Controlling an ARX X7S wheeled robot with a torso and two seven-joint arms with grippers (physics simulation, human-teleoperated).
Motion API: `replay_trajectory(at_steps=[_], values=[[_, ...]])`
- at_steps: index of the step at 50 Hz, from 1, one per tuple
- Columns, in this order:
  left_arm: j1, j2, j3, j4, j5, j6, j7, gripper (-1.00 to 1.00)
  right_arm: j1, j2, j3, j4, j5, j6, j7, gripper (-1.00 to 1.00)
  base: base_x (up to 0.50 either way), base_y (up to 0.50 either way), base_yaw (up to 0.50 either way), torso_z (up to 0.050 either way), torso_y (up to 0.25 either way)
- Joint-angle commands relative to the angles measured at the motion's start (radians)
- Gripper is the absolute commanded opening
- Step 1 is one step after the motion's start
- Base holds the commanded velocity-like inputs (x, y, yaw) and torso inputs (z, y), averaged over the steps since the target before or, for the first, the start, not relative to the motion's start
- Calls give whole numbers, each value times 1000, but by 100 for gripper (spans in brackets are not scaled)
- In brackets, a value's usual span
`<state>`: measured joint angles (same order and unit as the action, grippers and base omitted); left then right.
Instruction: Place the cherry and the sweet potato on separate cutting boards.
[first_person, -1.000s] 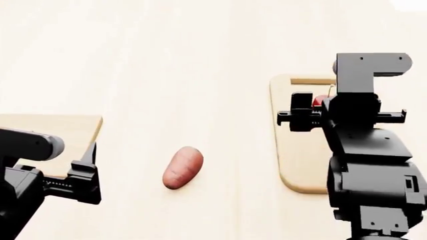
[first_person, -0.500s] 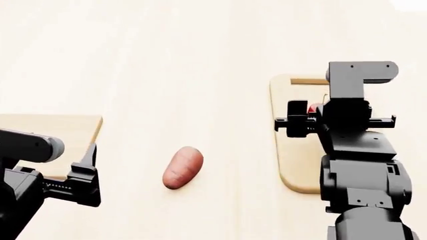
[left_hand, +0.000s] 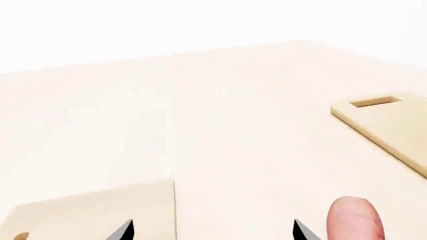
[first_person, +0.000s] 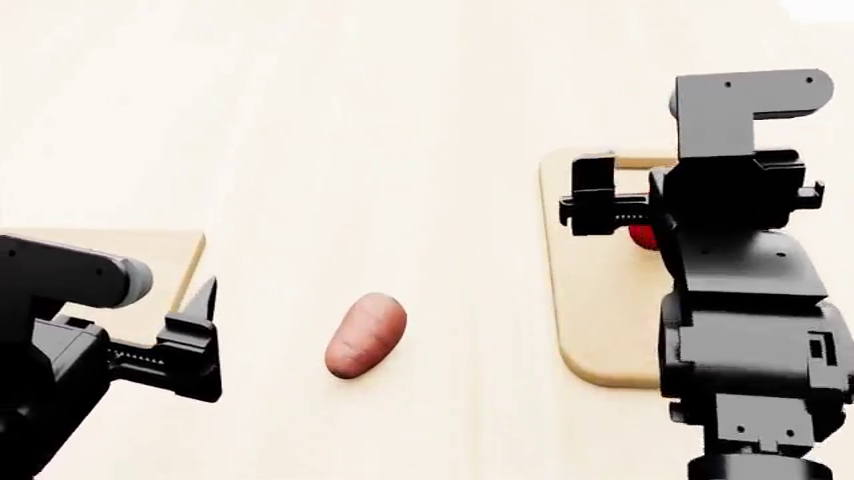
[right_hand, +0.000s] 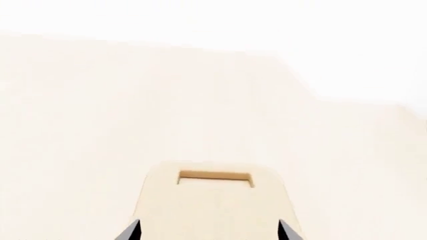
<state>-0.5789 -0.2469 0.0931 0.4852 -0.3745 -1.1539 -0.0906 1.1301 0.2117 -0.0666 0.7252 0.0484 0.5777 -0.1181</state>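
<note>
The cherry (first_person: 641, 237) lies on the long thin cutting board (first_person: 587, 310), half hidden behind my right arm. My right gripper (first_person: 687, 192) is open and empty above the board's slotted end. In the right wrist view the gripper (right_hand: 210, 235) faces the board (right_hand: 213, 210) and its slot (right_hand: 215, 178). The sweet potato (first_person: 367, 335) lies on the table between the boards. My left gripper (first_person: 134, 320) is open and empty over the edge of the square cutting board (first_person: 167, 255). In the left wrist view the gripper (left_hand: 212, 232) has the sweet potato (left_hand: 353, 220) just outside one fingertip.
The pale wooden table (first_person: 374, 120) stretches far ahead. The left wrist view shows the square board (left_hand: 93, 212) under one finger and the long board (left_hand: 390, 127) farther off. The table's far edge shows in the right wrist view (right_hand: 300, 82).
My right gripper has let go of the cherry and moved up and away; the cherry now lies on the long board. My left gripper has moved slightly forward and toward the sweet potato.
</note>
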Motion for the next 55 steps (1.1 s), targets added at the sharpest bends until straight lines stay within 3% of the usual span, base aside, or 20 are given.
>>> replay_trajectory(at_steps=[1, 9, 12, 16, 23, 55], values=[[-135, 46, 31, -123, -30, 11, 45, 100, -289, 45, 58, -805, 40, 432, 8, 100, 0, 0, 0, 0, 0], [-301, 105, 122, -331, -66, -20, 134, 100, -423, 71, 67, -1093, 71, 610, -8, 100, 0, 0, 0, 0, 0], [-334, 100, 212, -399, -42, 1, 167, 100, -429, 74, 68, -1103, 76, 618, -12, 100, 0, 0, 0, 0, 0], [-361, 117, 247, -472, -49, -12, 193, 100, -426, 80, 77, -1119, 82, 635, -14, 100, 0, 0, 0, 0, 0], [-379, 149, 305, -668, -3, 95, 208, 100, -430, 101, 99, -1200, 95, 700, -21, 100, 0, 0, 0, 0, 0], [-334, 193, 444, -843, 1, 191, 223, 100, -514, 108, 144, -1247, 122, 689, -33, 100, 0, 0, 0, 0, 0]])
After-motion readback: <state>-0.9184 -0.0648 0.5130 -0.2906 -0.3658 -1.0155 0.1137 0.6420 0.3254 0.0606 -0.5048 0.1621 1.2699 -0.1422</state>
